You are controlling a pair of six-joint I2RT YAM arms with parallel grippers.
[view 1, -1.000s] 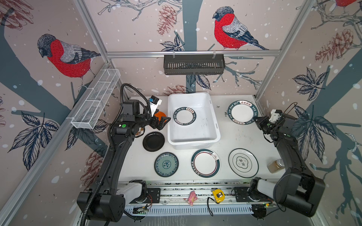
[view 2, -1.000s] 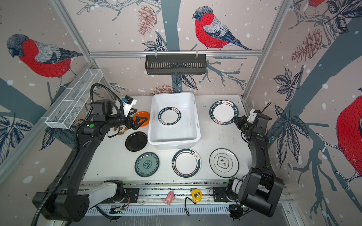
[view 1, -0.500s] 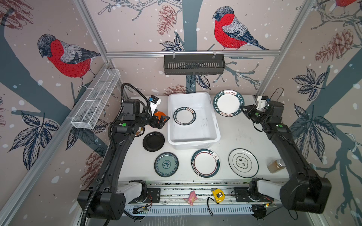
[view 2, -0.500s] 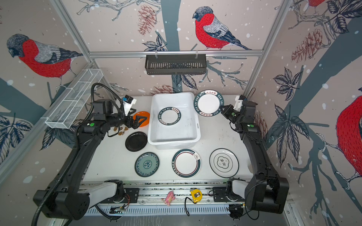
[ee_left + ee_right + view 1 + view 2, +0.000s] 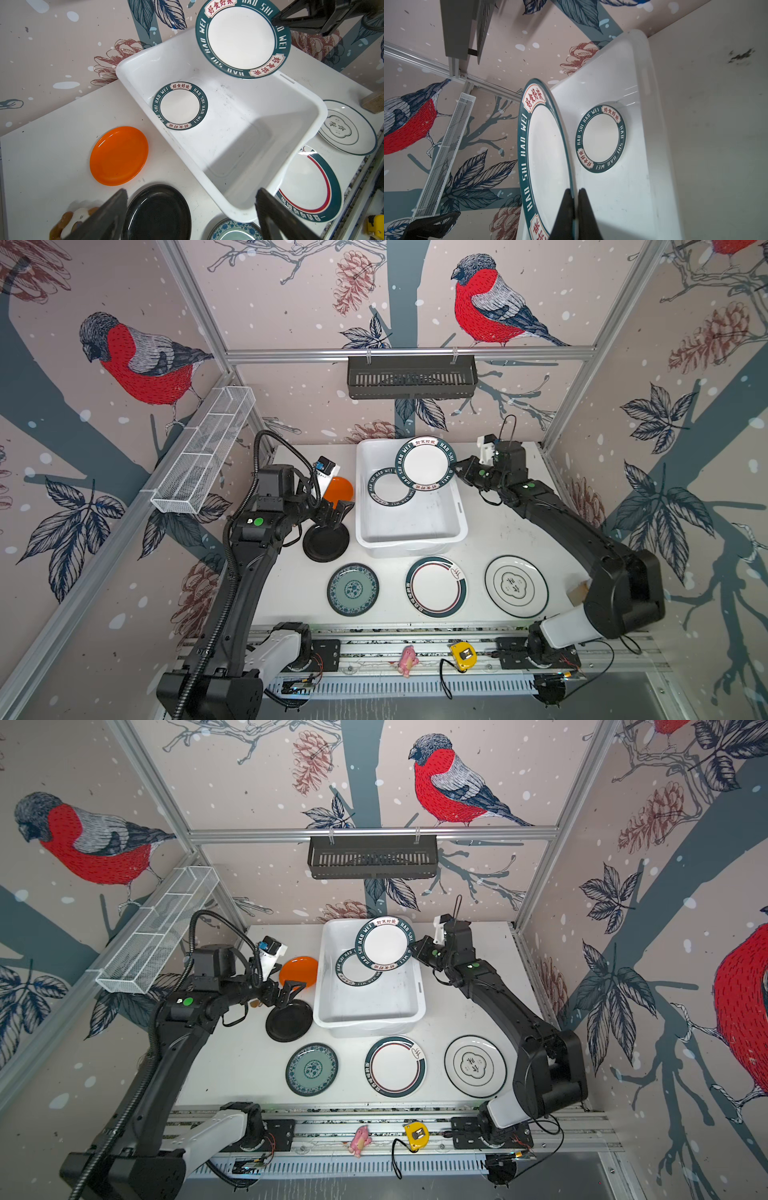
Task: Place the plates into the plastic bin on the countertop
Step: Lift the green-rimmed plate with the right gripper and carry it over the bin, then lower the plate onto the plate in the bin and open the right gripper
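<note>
Nearest us, three plates lie in a row on the countertop (image 5: 291,593): the teal floral plate (image 5: 353,589), the red-ringed white plate (image 5: 436,587) and the thin-ringed white plate (image 5: 516,586). Behind them the black plate (image 5: 326,542) sits just beside the plastic bin (image 5: 409,540), with our left gripper (image 5: 334,512) hovering wide open and empty over its far edge; the orange plate (image 5: 338,488) lies beyond. One lettered plate (image 5: 383,492) lies flat on the bin floor. Our right gripper (image 5: 457,467) is clamped on the rim of a second lettered plate (image 5: 425,464), held tilted above the bin's far right corner. We judge one in, one about to go in, five left; most of the bin floor is free.
</note>
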